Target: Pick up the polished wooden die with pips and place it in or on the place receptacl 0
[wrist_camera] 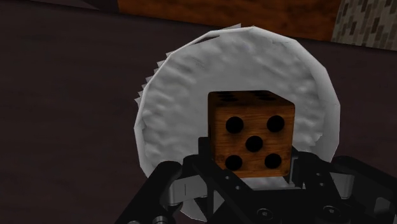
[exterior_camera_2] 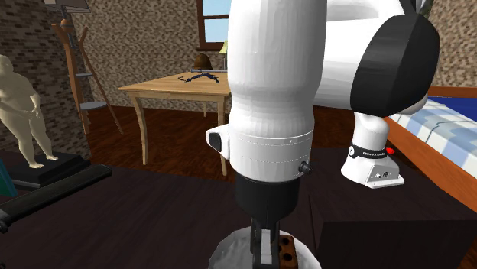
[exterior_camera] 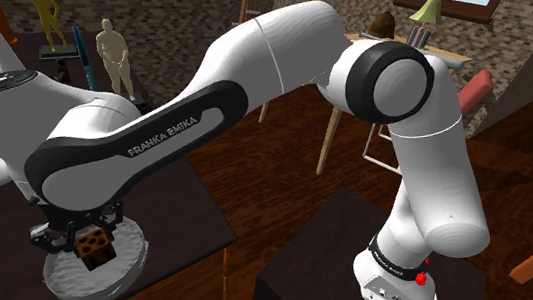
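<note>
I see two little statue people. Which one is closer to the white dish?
The pale cream statue. It stands nearer the white dish, while the yellow statue stands farther back, up by the shoulder view's top edge.

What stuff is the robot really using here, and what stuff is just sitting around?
For the job:
gripper, clasping the die
die, brown with black pips
white dish below it

Just lying about:
statue
table
bed
lamp
</note>
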Motion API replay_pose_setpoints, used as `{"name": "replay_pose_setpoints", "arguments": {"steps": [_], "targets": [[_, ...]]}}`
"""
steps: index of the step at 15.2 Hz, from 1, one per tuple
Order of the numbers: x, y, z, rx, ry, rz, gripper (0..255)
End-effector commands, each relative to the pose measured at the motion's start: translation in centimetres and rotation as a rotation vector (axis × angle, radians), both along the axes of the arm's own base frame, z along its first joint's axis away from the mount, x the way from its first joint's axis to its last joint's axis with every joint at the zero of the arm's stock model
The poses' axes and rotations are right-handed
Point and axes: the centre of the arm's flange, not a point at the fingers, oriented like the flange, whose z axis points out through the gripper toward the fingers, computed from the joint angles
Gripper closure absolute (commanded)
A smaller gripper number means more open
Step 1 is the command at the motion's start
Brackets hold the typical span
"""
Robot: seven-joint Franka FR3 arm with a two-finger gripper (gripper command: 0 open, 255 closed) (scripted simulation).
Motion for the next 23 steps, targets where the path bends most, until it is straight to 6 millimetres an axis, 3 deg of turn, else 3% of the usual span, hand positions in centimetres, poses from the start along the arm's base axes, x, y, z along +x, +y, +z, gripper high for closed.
{"name": "replay_pose_setpoints", "arguments": {"steps": [1,6,7,12,16,23], "targets": [[0.0,0.0,-0.1,0.0,0.0,0.0,255],[0.0,0.0,-0.1,0.0,0.0,0.0,255],[0.0,0.0,-0.1,0.0,0.0,0.0,0],[0.0,0.0,-0.1,0.0,0.0,0.0,0],[0.0,0.0,4.9,0.0,0.0,0.0,0],[0.0,0.0,4.9,0.0,0.0,0.0,0]]}}
